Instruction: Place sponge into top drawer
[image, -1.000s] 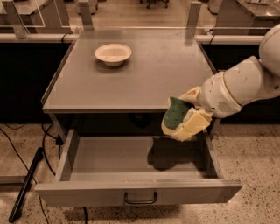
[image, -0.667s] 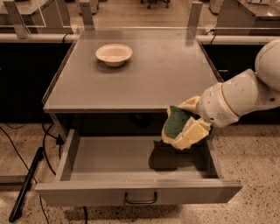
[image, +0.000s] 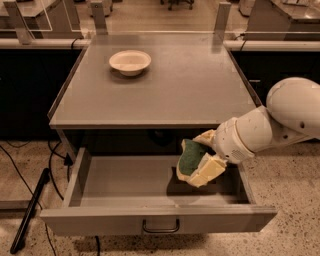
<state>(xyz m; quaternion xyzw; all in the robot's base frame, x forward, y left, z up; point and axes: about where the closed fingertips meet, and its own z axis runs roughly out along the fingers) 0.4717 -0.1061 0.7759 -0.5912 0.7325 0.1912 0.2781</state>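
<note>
- Drawer (image: 125, 181) stands pulled fully out, floor bare and grey; the open cavity gives a wide target from above.
- Handle (image: 160, 227) sits at the centre of the drawer's front panel, untouched; no need for it with the drawer already out.
- Gripper (image: 201, 160) hangs over the drawer's right half, just under the tabletop edge, reaching in from the drawer's right side.
- Its two pale fingers are pinching the sponge (image: 190, 157), one above and one below, so it is held edge-on and tilted rather than flat.
- Sponge is in the air above the drawer floor, apart from it; green face turned toward the drawer's left, yellow foam showing at the low edge.
- A dark shadow lies on the drawer floor directly beneath, which suggests the sponge is already inside the drawer's outline.
- Arm (image: 272, 125) angles down from beyond the drawer's right wall, likely to clear the overhang above.
- Bowl (image: 130, 62) rests on the table (image: 195, 85) above and behind the drawer, well apart from the work.
- Judgement: carrying is done; what is left is to lower a little and let go. Risk: a tilted sponge may bounce or land on edge.
</note>
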